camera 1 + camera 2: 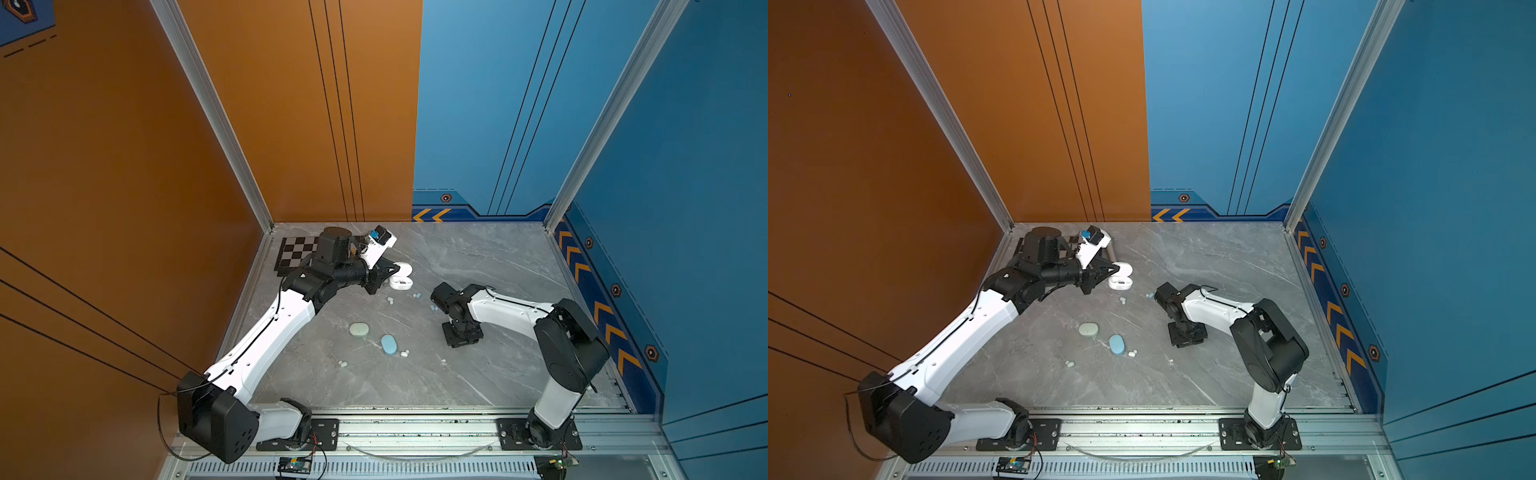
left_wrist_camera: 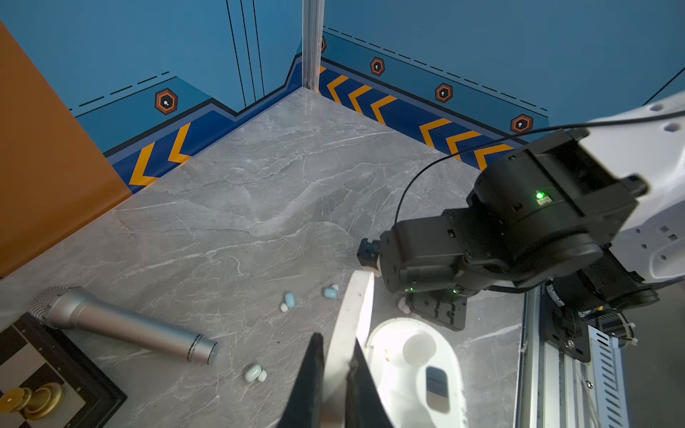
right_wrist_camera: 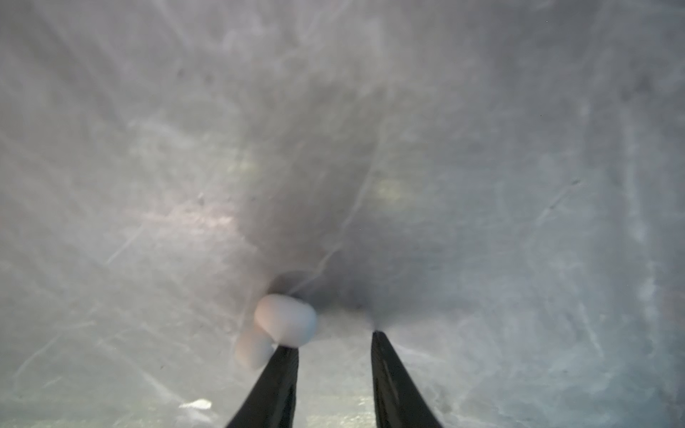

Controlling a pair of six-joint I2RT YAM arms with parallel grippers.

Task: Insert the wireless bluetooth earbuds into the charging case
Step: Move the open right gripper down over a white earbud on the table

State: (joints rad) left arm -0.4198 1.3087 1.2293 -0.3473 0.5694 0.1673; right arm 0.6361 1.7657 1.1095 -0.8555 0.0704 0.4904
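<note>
The white charging case (image 2: 415, 370) is held open above the table, also seen in both top views (image 1: 401, 284) (image 1: 1120, 284). My left gripper (image 2: 336, 339) is shut on its raised lid (image 2: 356, 300). My right gripper (image 3: 333, 341) points straight down, open, just above the table. A white earbud (image 3: 285, 320) touches the tip of one finger (image 3: 287, 363), outside the gap. Loose earbuds lie around: pale blue ones (image 2: 290, 299) (image 2: 330, 292), a mint one (image 2: 254, 372), another mint one (image 1: 343, 364) and a white one (image 1: 404, 353).
A closed mint case (image 1: 359, 329) and a closed blue case (image 1: 389, 344) lie mid-table. A silver microphone (image 2: 126, 326) and a chessboard (image 1: 297, 253) with a gold chess piece (image 2: 33, 400) sit in the back left corner. Walls close three sides.
</note>
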